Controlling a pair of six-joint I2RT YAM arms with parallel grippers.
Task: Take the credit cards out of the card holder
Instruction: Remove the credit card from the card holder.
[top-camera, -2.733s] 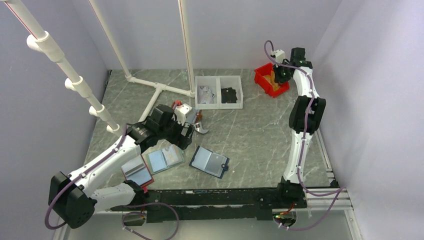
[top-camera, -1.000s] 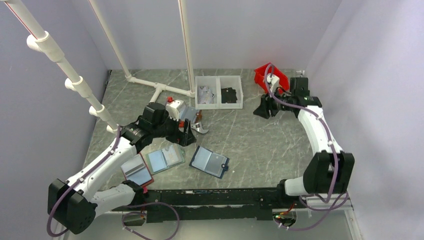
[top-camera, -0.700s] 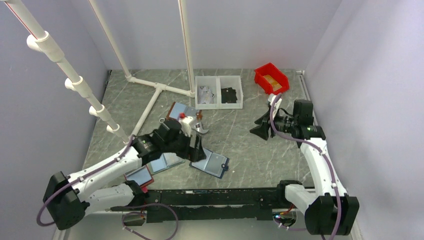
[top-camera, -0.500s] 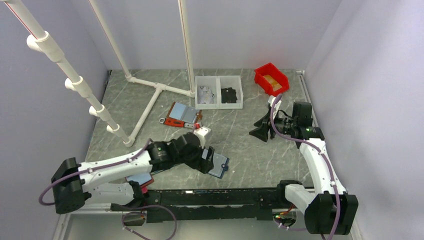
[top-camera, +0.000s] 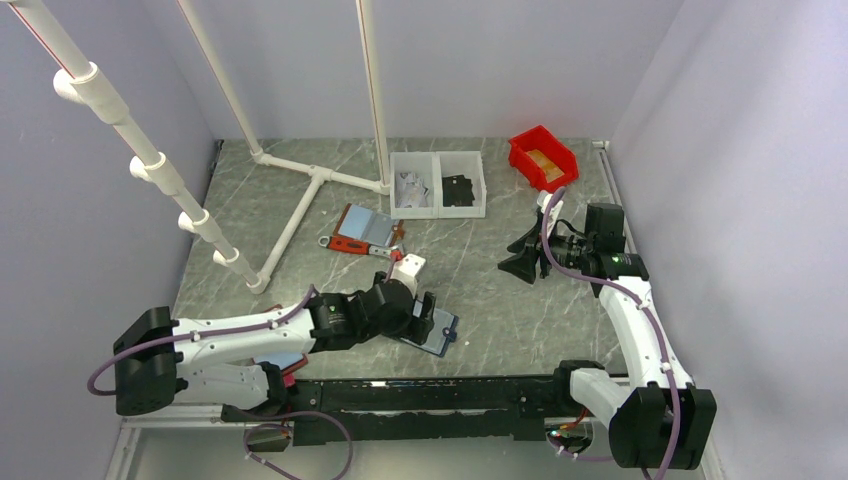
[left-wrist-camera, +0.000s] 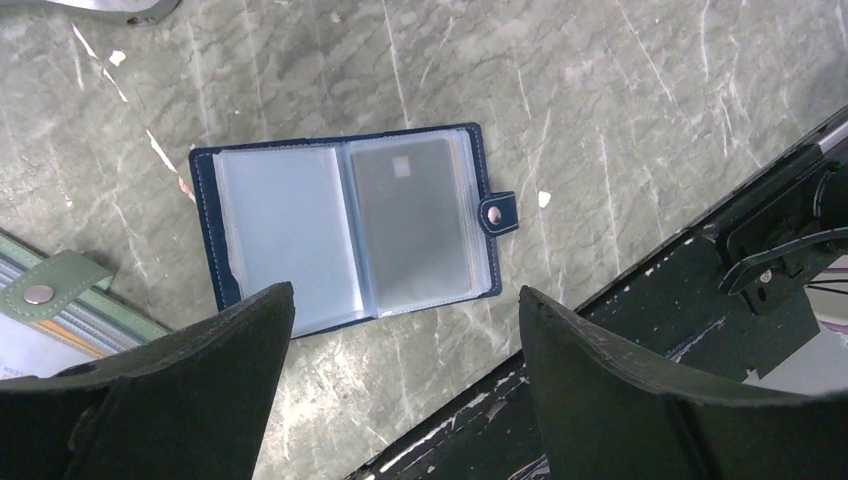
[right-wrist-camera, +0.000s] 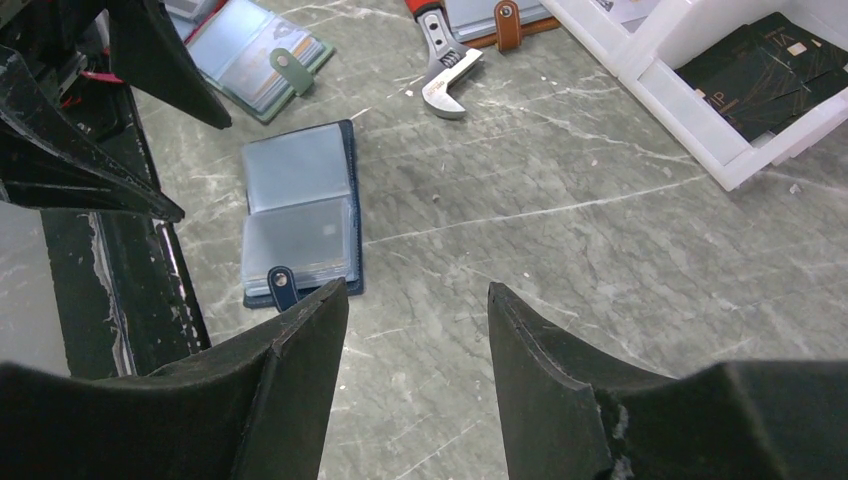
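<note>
Judging the risk first: the card holder (left-wrist-camera: 345, 230) lies open and flat on the table (left-wrist-camera: 600, 80) near its front edge, with a card (left-wrist-camera: 410, 225) behind a slick clear sleeve. With nothing pinning the holder, a descending pinch could catch the sleeve or shove the whole thing. The left gripper (left-wrist-camera: 405, 300) hovers above it, jaws wide apart, empty, touching nothing. The right gripper (right-wrist-camera: 417, 290) hangs well off, jaws apart, likewise empty.

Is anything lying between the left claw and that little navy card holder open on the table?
Nothing visible does. The left gripper hangs open above the card holder, which lies spread flat and uncovered between its fingers in the wrist view. The green-edged holder sits off to one side, apart from it.
</note>
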